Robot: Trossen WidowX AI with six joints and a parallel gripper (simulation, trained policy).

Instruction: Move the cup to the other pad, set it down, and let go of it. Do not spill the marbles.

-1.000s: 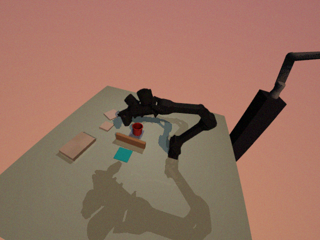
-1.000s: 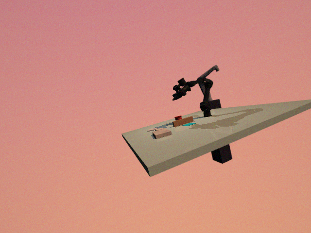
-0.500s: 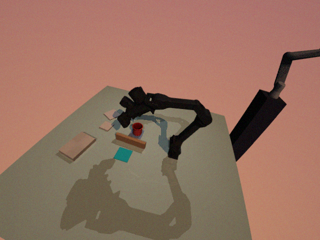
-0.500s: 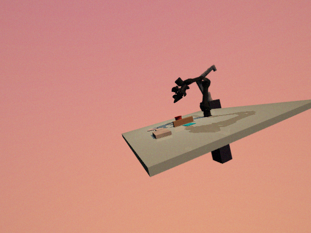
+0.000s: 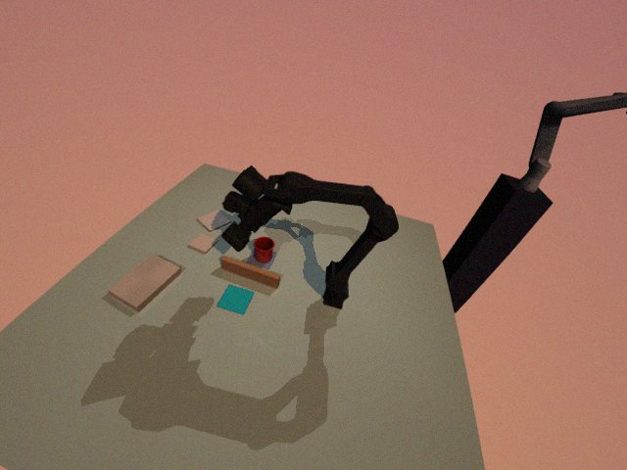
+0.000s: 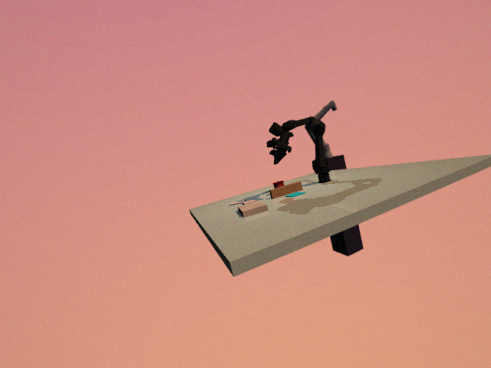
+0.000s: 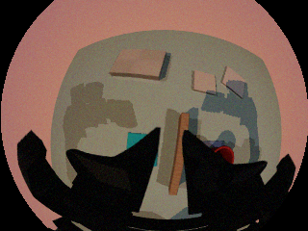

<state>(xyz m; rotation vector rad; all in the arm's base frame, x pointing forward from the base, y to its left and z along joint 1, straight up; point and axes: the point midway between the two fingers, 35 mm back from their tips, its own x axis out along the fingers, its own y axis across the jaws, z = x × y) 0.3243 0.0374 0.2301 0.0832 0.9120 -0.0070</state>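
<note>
Cup (image 5: 264,250) (image 6: 278,184) (image 7: 224,155), red and upright, sits near the middle of the top view, on a purple pad (image 5: 270,260) behind the long wooden block (image 5: 249,271) (image 6: 286,190) (image 7: 179,154). The blue-green pad (image 5: 235,299) (image 6: 295,194) (image 7: 137,141) is just below the block there. We see the gripper (image 5: 236,238) (image 6: 276,161) (image 7: 171,133) up above the table, its fingers open only a little, with nothing in them. We can't see marbles; maybe they're inside. We think the cup is stiff and light, but the marbles could roll. We should open wide, pinch its sides below the rim, and keep it straight up.
</note>
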